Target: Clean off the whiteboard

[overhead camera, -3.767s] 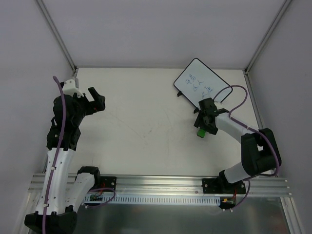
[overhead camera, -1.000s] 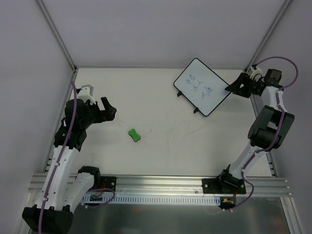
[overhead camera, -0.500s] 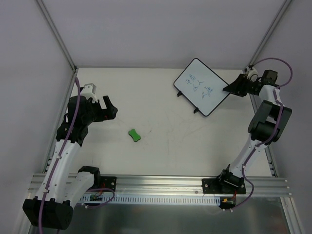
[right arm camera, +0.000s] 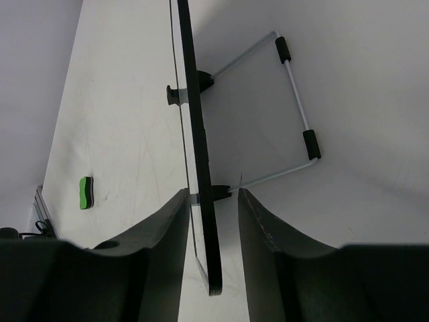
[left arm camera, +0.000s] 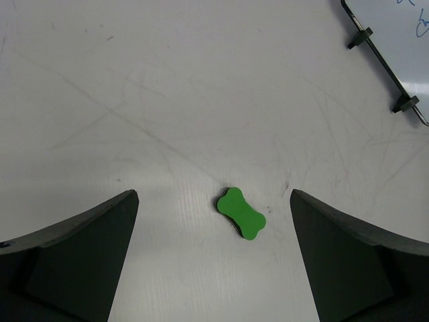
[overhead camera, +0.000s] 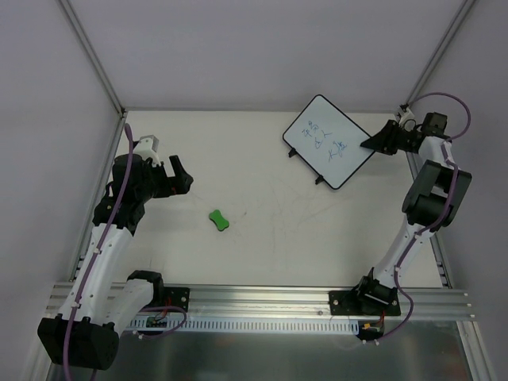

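The whiteboard (overhead camera: pixel 327 141) stands tilted at the back right, with blue-green scribbles on its face; a corner shows in the left wrist view (left arm camera: pixel 402 27). My right gripper (overhead camera: pixel 371 143) straddles its right edge. In the right wrist view the black rim (right arm camera: pixel 198 134) runs between the fingers of the right gripper (right arm camera: pixel 213 191), with a narrow gap on each side. The green eraser (overhead camera: pixel 218 221) lies flat on the table left of centre. My left gripper (overhead camera: pixel 181 176) hovers up-left of it, wide open and holding nothing. The eraser (left arm camera: pixel 241 213) sits between the left gripper's (left arm camera: pixel 213 194) fingers, below them.
A wire stand (right arm camera: pixel 295 87) with black sleeves props the board from behind. Enclosure walls and posts (overhead camera: pixel 413 99) close in the table at the back and sides. The aluminium rail (overhead camera: pixel 262 298) with the arm bases runs along the near edge.
The right gripper's jaws have narrowed around the whiteboard's right edge, and the arm has edged closer to it. The left gripper has shifted slightly and stays open.
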Motion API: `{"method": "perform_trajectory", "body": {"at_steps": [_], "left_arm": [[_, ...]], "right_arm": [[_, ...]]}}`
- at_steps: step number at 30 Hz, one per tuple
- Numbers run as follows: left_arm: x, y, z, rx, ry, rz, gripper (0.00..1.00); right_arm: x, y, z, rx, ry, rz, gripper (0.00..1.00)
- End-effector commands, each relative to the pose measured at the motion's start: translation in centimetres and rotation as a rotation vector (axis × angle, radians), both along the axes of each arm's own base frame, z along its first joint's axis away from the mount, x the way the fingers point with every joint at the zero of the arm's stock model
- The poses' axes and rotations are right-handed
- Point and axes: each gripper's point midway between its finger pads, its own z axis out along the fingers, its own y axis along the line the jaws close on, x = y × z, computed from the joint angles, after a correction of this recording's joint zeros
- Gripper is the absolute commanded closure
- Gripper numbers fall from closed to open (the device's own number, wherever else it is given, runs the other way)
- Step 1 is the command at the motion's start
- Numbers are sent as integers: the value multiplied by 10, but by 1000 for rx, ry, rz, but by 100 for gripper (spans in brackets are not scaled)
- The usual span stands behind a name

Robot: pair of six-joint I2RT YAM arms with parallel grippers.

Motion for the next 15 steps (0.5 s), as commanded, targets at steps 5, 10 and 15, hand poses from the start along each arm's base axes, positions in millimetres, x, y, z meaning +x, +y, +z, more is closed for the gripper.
{"method": "perform_trajectory", "body": {"at_steps": [5,10,15], "left_arm": [[3,-9,17,-16,-48,-44,1],[2,-9,14,-12,-40,-51,1],[1,-11,10,-14,-30,-61,1]], "right_arm": [[10,6,19,14,-78,50,87],[7,8,32,25,-107,65,100],[2,12,56,32,-160,85,100]]}}
